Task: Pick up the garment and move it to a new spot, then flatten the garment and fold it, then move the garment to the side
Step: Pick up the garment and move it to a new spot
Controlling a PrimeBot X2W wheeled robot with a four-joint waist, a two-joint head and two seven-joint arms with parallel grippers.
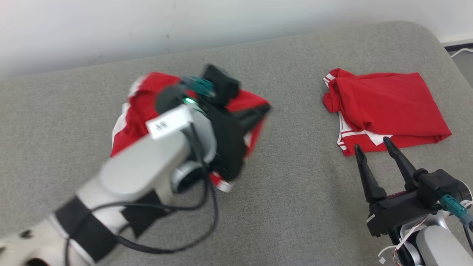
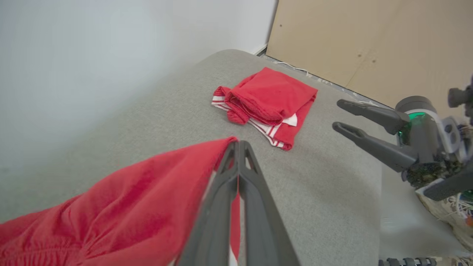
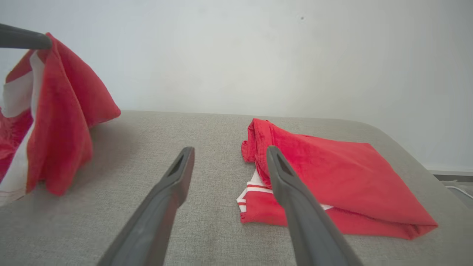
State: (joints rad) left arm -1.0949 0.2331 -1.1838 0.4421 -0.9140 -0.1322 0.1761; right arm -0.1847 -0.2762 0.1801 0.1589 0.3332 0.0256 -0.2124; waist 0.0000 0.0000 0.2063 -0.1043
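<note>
While the left pincer (image 2: 238,147) is clenched on a corner of the red garment (image 2: 122,207), which spreads across the lower left of the left wrist view and hangs bunched from that one grip, the step in hand looks like the carry to a new spot. The cloth hangs in loose folds with a white panel showing. It should be lifted high enough that the trailing hem clears the grey padded surface (image 1: 295,192) and does not drag into a twist. At the left edge of the right wrist view I cannot tell whether the lowest fold touches the padding.

The bare stretch in the middle of the head view is the sensible landing place. The right pincer (image 1: 372,145) at the lower right is released, fingers spread, holding nothing. It is well placed to take an opposite corner for flattening, so it should stay out of the carry path. Its tips sit just beside a second red garment (image 1: 391,103), folded at the upper right. The held piece should land well apart from that one. A pale wall (image 3: 258,55) stands behind.
</note>
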